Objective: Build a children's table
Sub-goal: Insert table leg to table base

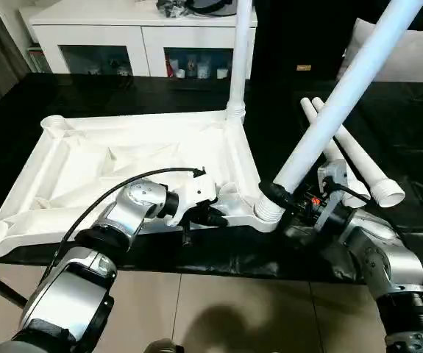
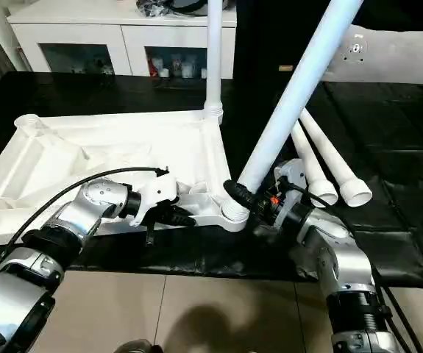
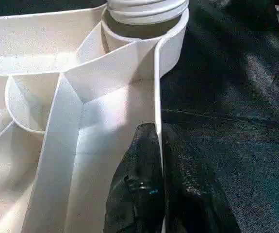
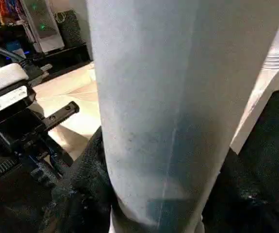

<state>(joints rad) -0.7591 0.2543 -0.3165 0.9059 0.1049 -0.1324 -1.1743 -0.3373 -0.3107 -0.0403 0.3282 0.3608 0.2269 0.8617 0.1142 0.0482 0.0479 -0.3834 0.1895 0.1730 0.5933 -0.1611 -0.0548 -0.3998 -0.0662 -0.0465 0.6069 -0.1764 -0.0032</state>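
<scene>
fitting the second leg (image 1: 343, 95) into the near corner socket (image 1: 268, 212), seemingly not upright yet.
right gripper (image 1: 293, 206) is clasping it, left gripper (image 1: 211, 217) is pinching the tabletop (image 1: 123, 158) rim; two legs (image 1: 365, 173) are waiting.

A: What is the tabletop (image 1: 123, 158) made of?
B: White plastic, smooth, with a soft sheen on its ribs. The legs (image 1: 343, 92) are the same white plastic, smooth tubes with ridged rings at the thick end.

A: And the surface (image 1: 410, 110) under them?
B: Covered in black sheeting, slightly crinkled, with a dull gloss where light hits.

A: The robot's forearms (image 1: 75, 283)?
B: Silver metal, brushed and shiny. The left pincer (image 3: 151, 194) has black fingers with a rough, grainy, matt look.

A: The cabinet (image 1: 134, 33) at the surface's far edge?
B: White, matt, with glass doors.
</scene>
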